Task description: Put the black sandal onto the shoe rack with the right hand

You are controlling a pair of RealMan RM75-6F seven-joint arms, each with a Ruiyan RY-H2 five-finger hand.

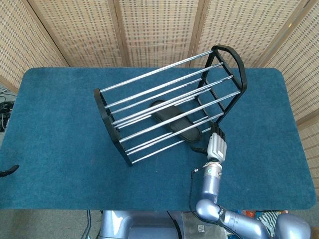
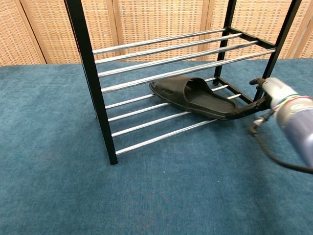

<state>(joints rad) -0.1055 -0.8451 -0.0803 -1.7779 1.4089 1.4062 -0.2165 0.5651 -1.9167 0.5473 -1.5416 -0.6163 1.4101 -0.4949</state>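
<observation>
**Sandal on the lower rails, right hand at its heel**

Plainly, the black sandal lies on the lower chrome rails of the shoe rack, toe pointing inward and heel overhanging the front rail toward the robot. In the chest view the right hand sits just beside that heel; dark fingers reach to the sole's rear edge and appear to touch it, but whether they pinch it or merely rest against it cannot be told from either view. The head view shows the same hand near the rack's right end frame, beside the sandal's heel. The left hand is visible only as dark fingertips at the left edge of the head view.

As for handling, the sandal looks like a one-piece moulded slide: probably light, somewhat flexible at the strap, stiffer through the sole, and not fragile. Its matte surface should offer fair grip, though the smooth round rails beneath give little friction, so a nudge could slide it or tip it between bars. The best hold is likely the sole's edge at the heel, or the broad strap across the top. The rack stands on a blue cloth-covered table.
</observation>
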